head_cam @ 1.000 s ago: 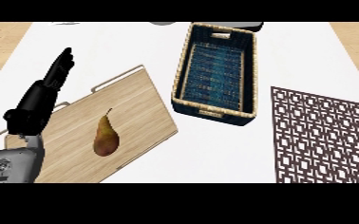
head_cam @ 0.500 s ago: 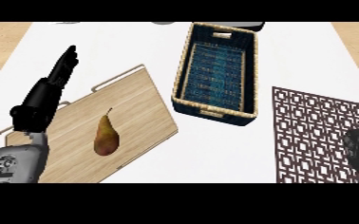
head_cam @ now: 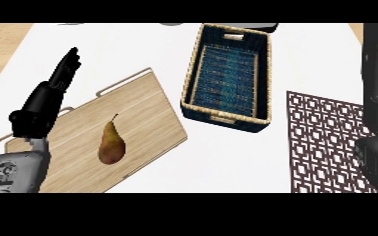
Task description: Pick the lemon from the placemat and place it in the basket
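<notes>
Lemon: not seen anywhere in the head view; its place, heading and long axis cannot be told.

Placemat, dark brown openwork lattice (head_cam: 325,140): flat, rectangular, fretwork of small squares, at the counter's right. The part that shows is bare, and its right edge is covered by a black shape.

Right hand (head_cam: 367,152): a black mass at the view's right edge, over the placemat's border. Whether it is spread or holds anything cannot be told.

Basket, rectangular, woven (head_cam: 193,80): straw-coloured rim, dark blue outer wall, dark blue ribbed weave inside, a slot handle in each short end. Its long axis runs from near to far, leaning slightly. It stands just left of the placemat, apart from it.

Cutting board, pale wood with visible grain (head_cam: 144,110): rectangular, set at a diagonal left of the basket, with thin metal loop handles.

Pear, brownish-green (head_cam: 111,144): lies on the board, stem pointing away from the robot.

Left hand (head_cam: 43,107): black, fingers straight and extended up and to the right, holding nothing, at the board's left edge.

White counter top (head_cam: 310,60): smooth and plain.
</notes>
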